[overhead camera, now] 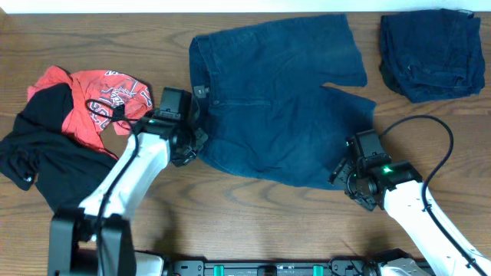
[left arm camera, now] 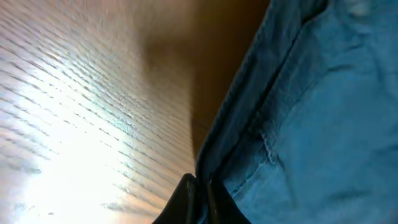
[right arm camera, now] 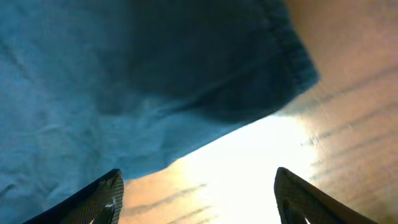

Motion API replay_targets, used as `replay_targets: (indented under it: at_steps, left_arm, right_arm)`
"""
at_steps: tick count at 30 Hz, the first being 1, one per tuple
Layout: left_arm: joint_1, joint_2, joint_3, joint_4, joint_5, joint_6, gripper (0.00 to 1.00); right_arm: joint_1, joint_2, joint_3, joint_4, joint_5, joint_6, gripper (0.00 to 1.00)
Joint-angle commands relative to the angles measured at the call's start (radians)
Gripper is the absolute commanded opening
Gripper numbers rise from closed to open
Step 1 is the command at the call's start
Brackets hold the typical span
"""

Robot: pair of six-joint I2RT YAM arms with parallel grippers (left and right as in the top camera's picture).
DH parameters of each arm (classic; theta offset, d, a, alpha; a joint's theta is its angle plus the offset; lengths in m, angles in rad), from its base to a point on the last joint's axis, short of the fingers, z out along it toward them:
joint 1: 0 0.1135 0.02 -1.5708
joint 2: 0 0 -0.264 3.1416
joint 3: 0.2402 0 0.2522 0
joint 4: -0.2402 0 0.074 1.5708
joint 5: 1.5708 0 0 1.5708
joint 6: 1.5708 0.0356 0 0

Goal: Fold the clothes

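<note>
Broadly, the table (overhead camera: pixel 261 222) carries the dark denim shorts (overhead camera: pixel 284 107), spread flat. The left fingers (left arm camera: pixel 185 199) are pinched narrow on the waistband edge, while the right fingers (right arm camera: pixel 106 196) stand wide apart, holding nothing, with the leg hem just ahead of them.

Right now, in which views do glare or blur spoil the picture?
Left wrist view: glare whitens the table at left, and the grain looks smeared. Right wrist view: a blown-out bright patch on the wood below the denim shorts. Overhead view: evenly lit and sharp.
</note>
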Motion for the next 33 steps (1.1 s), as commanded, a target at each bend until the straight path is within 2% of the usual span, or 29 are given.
replay_targets:
  at_steps: [1, 4, 6, 10, 17, 21, 26, 33]
  left_arm:
    - [0.006, -0.014, -0.003, -0.007, -0.055, -0.037, 0.06]
    - [0.006, -0.012, -0.003, -0.006, -0.077, -0.074, 0.06]
    - [0.006, -0.012, -0.003, -0.003, -0.082, -0.082, 0.06]
    - [0.006, -0.012, -0.003, 0.006, -0.084, -0.082, 0.06]
    - [0.006, -0.012, -0.003, 0.004, -0.084, -0.089, 0.06]
    - [0.006, -0.012, -0.003, 0.005, -0.084, -0.088, 0.06]
    - [0.006, -0.012, -0.003, 0.005, -0.100, -0.088, 0.06]
    - [0.006, -0.012, -0.003, 0.005, -0.108, -0.087, 0.06]
  right_arm:
    - [0.011, 0.003, -0.035, 0.007, 0.047, 0.158, 0.75]
    - [0.011, 0.003, -0.082, 0.063, 0.049, 0.253, 0.75]
    - [0.012, 0.003, -0.118, 0.122, 0.041, 0.281, 0.71]
    - [0.012, 0.003, -0.146, 0.180, 0.004, 0.280, 0.64]
    - [0.012, 0.004, -0.148, 0.201, 0.045, 0.278, 0.63]
    - [0.012, 0.018, -0.148, 0.210, 0.080, 0.276, 0.56]
    - [0.012, 0.070, -0.148, 0.217, 0.093, 0.269, 0.40]
    - [0.011, 0.169, -0.148, 0.248, 0.094, 0.235, 0.06]
